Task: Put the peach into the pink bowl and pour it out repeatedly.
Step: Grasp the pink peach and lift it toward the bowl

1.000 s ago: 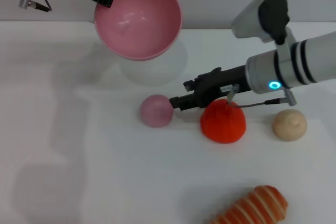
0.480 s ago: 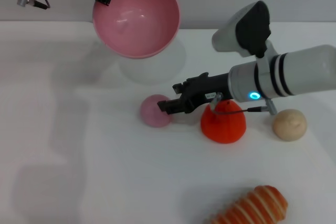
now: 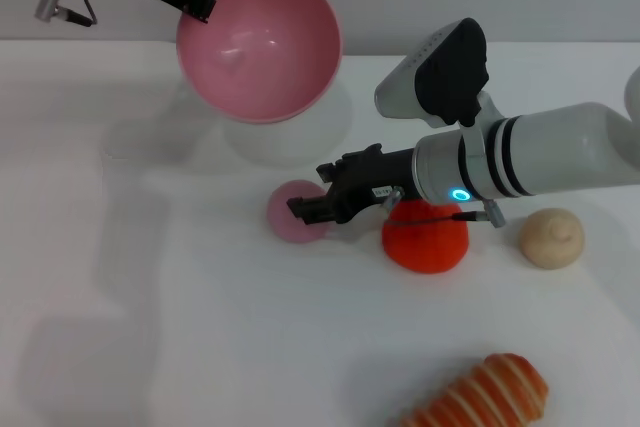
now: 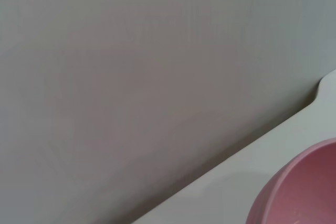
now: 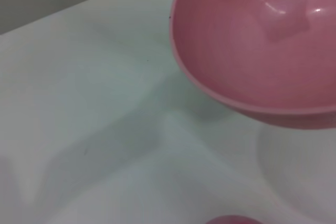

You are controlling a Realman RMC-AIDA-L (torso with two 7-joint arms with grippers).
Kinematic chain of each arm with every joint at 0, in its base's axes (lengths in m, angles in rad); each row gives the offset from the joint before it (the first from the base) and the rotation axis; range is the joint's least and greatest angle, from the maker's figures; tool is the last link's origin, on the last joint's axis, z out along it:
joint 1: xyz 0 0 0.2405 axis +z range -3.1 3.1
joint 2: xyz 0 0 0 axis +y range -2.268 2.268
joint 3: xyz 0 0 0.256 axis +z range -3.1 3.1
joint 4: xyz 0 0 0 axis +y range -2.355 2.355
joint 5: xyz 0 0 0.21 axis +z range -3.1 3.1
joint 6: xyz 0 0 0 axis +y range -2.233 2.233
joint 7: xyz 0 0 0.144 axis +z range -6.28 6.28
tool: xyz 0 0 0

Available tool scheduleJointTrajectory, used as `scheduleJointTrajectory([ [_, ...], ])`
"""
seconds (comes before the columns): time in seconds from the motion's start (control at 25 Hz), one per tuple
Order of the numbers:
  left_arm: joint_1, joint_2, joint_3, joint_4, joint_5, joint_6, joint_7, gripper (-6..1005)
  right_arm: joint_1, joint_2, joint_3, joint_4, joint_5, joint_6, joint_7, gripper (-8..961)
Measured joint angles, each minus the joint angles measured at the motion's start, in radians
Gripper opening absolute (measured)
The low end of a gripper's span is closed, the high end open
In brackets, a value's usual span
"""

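two pincers | left (image 3: 203,4) holds pink bowl (image 3: 260,42) aloft | right (image 3: 305,209) over peach (image 3: 290,214)

orange-red fruit (image 3: 425,243): resting mid-worktop | beige bun-like ball (image 3: 551,237): near the fruit on its right, apart from it | striped orange-and-cream bread roll (image 3: 482,397): at the near edge, cut off | worktop (image 3: 150,327): white

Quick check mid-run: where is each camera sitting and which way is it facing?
Head: above, facing forward and down; shows both arms, left gripper holding the tilted bowl aloft, right gripper at the peach.
Left wrist: faces the back wall; only the bowl's rim, no robot parts.
Right wrist: looks toward the bowl; peach top at edge.
Shared: bowl in all three.
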Motion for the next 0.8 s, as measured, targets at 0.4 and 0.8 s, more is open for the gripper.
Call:
scheduleJointTrajectory([
  [0.4, 0.016, 0.000, 0.002, 0.008, 0.000, 0.001, 0.000, 66, -0.001, 0.002, -0.004, 0.004, 0.006, 0.009, 0.004, 514],
  [0.8, 0.034, -0.002, 0.016, 0.037, -0.007, -0.010, 0.000, 67, 0.008, 0.003, -0.093, 0.029, 0.071, 0.065, 0.002, 504],
])
